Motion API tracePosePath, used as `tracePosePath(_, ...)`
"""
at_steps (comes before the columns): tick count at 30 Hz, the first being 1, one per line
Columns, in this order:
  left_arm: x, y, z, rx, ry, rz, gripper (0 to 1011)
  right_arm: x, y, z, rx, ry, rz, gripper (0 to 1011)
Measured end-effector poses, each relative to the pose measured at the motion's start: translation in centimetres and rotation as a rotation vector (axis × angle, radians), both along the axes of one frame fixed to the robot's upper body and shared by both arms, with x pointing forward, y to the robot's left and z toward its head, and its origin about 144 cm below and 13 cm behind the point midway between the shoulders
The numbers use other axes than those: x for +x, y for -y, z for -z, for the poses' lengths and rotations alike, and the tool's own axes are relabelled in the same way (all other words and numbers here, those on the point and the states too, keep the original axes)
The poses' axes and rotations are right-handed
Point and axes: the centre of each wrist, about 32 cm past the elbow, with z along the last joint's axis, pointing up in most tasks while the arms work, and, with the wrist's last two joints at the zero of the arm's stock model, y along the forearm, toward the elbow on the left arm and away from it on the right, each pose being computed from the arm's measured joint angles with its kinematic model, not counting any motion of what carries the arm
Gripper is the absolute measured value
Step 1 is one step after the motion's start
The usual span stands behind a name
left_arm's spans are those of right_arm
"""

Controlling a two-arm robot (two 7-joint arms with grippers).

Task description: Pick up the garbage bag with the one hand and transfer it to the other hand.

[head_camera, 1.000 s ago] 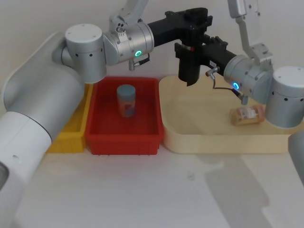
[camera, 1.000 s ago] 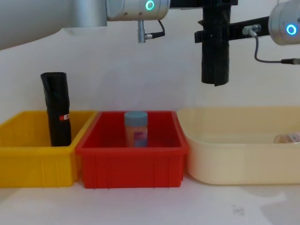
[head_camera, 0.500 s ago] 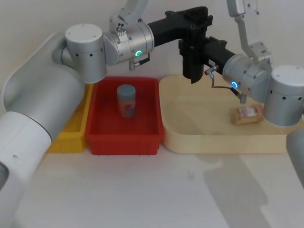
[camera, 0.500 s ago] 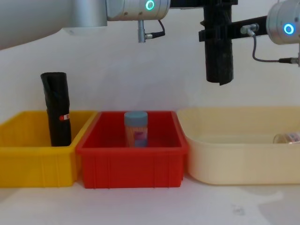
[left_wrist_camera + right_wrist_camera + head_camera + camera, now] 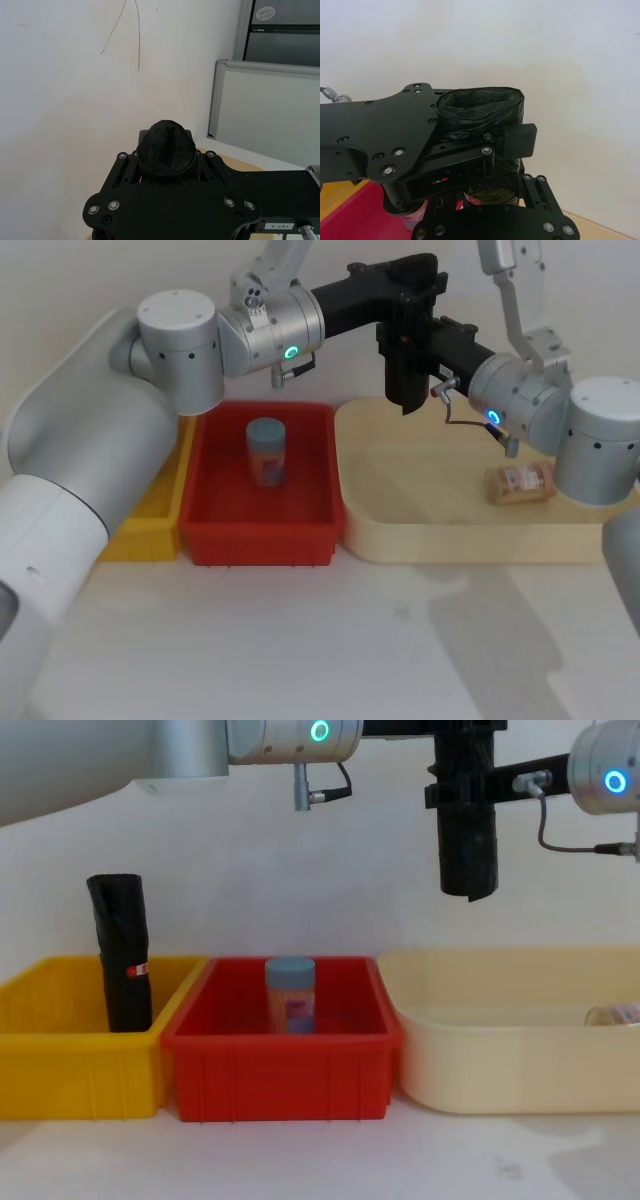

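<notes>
The garbage bag (image 5: 405, 380) is a black roll hanging upright in the air above the left part of the cream tray (image 5: 450, 535); the chest view shows the garbage bag (image 5: 468, 850) well above the bins. My left gripper (image 5: 405, 315), the bulky green-lit one, reaches in from the left and is shut on the roll's upper part. In the right wrist view one of its finger pads (image 5: 518, 140) presses the garbage bag (image 5: 480, 107). My right gripper (image 5: 425, 350), slim and blue-lit, comes from the right and is closed on the same roll lower down.
Below stand a red bin (image 5: 200, 510) holding a blue-lidded jar (image 5: 266, 450), a yellow bin (image 5: 60, 1050) with another black roll (image 5: 122, 952) standing in it, and the cream tray with a wrapped packet (image 5: 520, 481) at its right.
The bag has shifted a little to the right as the right gripper moved in on it. The left arm has stayed put.
</notes>
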Motion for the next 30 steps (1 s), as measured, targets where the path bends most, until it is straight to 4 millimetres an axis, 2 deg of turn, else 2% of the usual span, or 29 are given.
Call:
tracePosePath(4,0.0,0.0,0.0,0.0,0.0,0.0,347,0.0,0.0,0.0,0.0,0.0,0.0,551)
tracePosePath(7,0.0,0.0,0.0,0.0,0.0,0.0,401,0.0,0.0,0.0,0.0,0.001,0.001,550)
tracePosePath(11,0.0,0.0,0.0,0.0,0.0,0.0,545,0.0,0.0,0.0,0.001,0.001,0.002,547)
tracePosePath(14,0.0,0.0,0.0,0.0,0.0,0.0,600,0.1,0.1,0.0,0.001,0.002,0.006,547)
tracePosePath(18,0.0,0.0,0.0,0.0,0.0,0.0,761,0.2,0.2,0.1,0.001,0.004,0.022,547)
tracePosePath(20,0.0,0.0,0.0,0.0,0.0,0.0,791,0.4,0.4,0.0,0.001,0.006,0.038,547)
tracePosePath(23,0.0,0.0,0.0,0.0,0.0,0.0,904,0.7,0.7,0.1,0.002,0.006,0.067,547)
tracePosePath(27,0.0,0.0,0.0,0.0,0.0,0.0,997,1.2,1.3,0.1,0.004,0.003,0.106,547)
tracePosePath(30,0.0,0.0,0.0,0.0,0.0,0.0,1000,1.6,1.7,0.1,0.005,0.0,0.137,547)
